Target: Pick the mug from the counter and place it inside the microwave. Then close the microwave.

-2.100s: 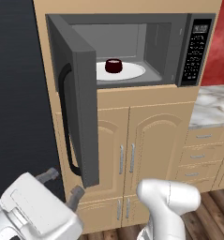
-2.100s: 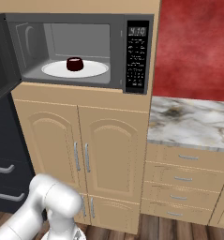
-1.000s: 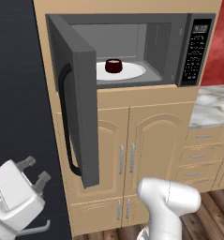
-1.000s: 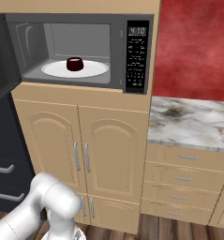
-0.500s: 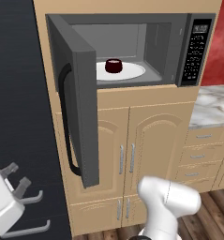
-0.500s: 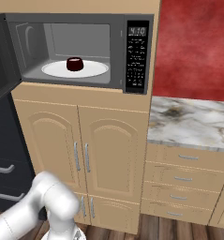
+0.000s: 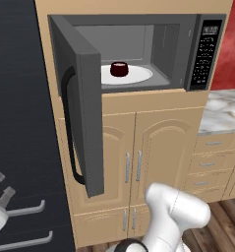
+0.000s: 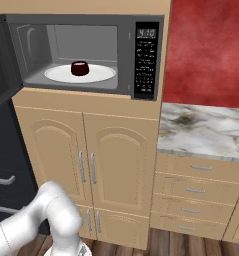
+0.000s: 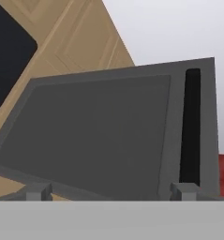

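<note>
Kitchen wall: small glossy maroon mug (image 7: 119, 69) already inside dark grey boxy microwave (image 8: 141, 55); door (image 7: 84, 123) unclosed; fingers (image 9: 38, 191) spread, empty.

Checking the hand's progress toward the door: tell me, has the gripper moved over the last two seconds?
Yes. The gripper has swung left, away from the microwave door, toward the picture's left edge.

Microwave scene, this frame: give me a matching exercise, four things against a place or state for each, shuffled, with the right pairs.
Things:
1. mug
2. microwave door
3. gripper
4. counter

Places or states:
A. swung wide open
B. to the right of the microwave, below the red wall
C. on the white round plate
D. jaws open, holding nothing, facing the door's outer side

Pairs: 1-C, 2-A, 3-D, 4-B
</note>
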